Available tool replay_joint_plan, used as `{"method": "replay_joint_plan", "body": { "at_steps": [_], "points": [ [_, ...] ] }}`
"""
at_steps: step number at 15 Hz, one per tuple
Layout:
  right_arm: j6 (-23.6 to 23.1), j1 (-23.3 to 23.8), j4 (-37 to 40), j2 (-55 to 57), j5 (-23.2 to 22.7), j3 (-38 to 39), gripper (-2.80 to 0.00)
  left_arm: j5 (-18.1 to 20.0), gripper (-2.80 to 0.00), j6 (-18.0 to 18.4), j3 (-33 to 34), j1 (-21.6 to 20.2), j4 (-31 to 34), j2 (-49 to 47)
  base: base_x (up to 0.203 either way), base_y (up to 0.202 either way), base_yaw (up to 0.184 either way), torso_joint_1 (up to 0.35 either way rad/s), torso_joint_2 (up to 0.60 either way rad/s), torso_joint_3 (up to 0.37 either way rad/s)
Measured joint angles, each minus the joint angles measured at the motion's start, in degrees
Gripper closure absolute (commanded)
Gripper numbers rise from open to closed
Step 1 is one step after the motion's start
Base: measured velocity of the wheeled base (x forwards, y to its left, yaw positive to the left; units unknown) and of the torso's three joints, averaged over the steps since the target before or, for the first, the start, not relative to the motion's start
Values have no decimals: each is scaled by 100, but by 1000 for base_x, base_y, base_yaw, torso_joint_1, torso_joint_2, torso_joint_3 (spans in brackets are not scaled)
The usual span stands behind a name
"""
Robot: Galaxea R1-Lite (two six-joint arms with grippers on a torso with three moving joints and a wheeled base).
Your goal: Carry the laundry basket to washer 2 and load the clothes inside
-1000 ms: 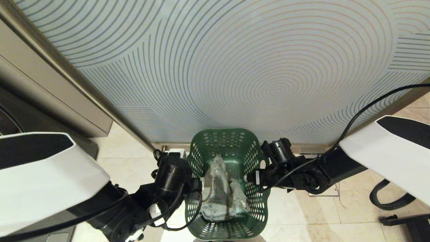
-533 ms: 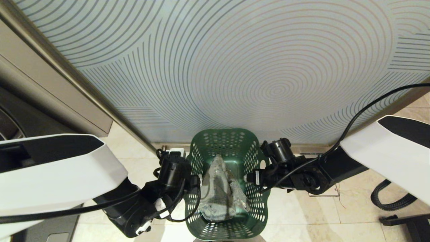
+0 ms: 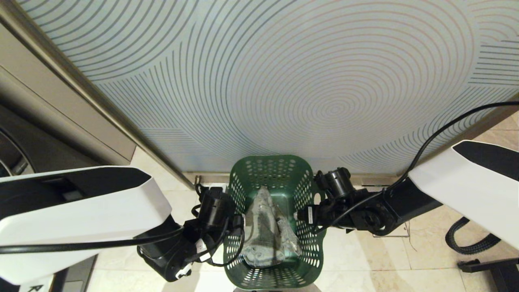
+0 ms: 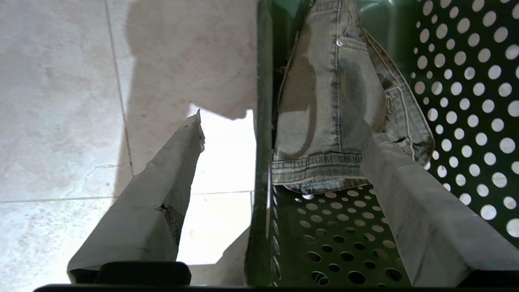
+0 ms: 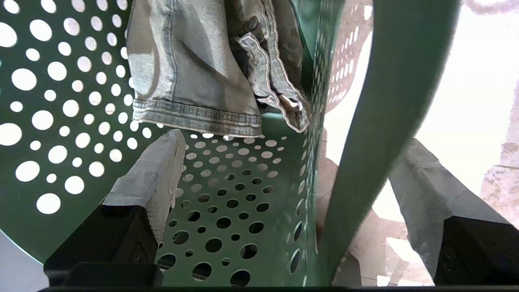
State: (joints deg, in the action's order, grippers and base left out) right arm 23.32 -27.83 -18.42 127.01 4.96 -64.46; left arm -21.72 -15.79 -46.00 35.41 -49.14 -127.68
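The dark green perforated laundry basket (image 3: pixel 284 174) stands on the tiled floor just in front of me. The clothes (image 3: pixel 265 229), a faded denim garment, lie inside it. My left gripper (image 3: pixel 238 224) is open astride the basket's left wall (image 4: pixel 261 162). One of its fingers (image 4: pixel 162 190) is outside the basket and the other is inside, beside the clothes (image 4: pixel 324 101). My right gripper (image 3: pixel 302 215) is open astride the right rim (image 5: pixel 381 121). One of its fingers (image 5: pixel 154 178) is inside and the other is outside. Neither gripper presses on the wall. Washer 2 is out of view.
A pale panel with concentric line patterns (image 3: pixel 284 81) rises right behind the basket. A beige cabinet (image 3: pixel 61 109) and a dark grey machine front (image 3: pixel 16 146) with no label visible are at the far left. A black corrugated cable (image 3: pixel 466 239) and a black frame (image 3: pixel 494 267) lie at lower right.
My left arm has swung in toward the basket, and its gripper has come down over the left wall. The right arm, basket and clothes have not moved.
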Motion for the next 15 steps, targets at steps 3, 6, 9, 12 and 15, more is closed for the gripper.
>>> {"method": "replay_joint_plan", "body": {
  "at_steps": [3, 6, 9, 12, 15],
  "points": [
    [-6, 7, -95, -25, 48, -4, -280, 187, -280, 0, -15, 3, 27, -65, 0, 0, 0, 0, 0, 0],
    [-56, 8, -95, -152, 74, -33, -280, 292, -280, 0, -12, 37, 49, -56, 0, 0, 0, 0, 0, 0],
    [-56, 16, -95, -279, 73, -87, -280, 314, -280, -15, 46, 63, 52, -40, 0, 0, 0, 0, 0, 0],
    [-20, 16, -95, -398, 43, -96, -280, 334, -280, -20, 123, 81, 55, -18, 0, 0, 0, 0, 0, 0],
    [16, 9, -119, -435, 0, -100, -280, 510, -280, -36, 241, 136, 55, -12, 0, 0, 0, 0, 0, 0]
  ]
}}
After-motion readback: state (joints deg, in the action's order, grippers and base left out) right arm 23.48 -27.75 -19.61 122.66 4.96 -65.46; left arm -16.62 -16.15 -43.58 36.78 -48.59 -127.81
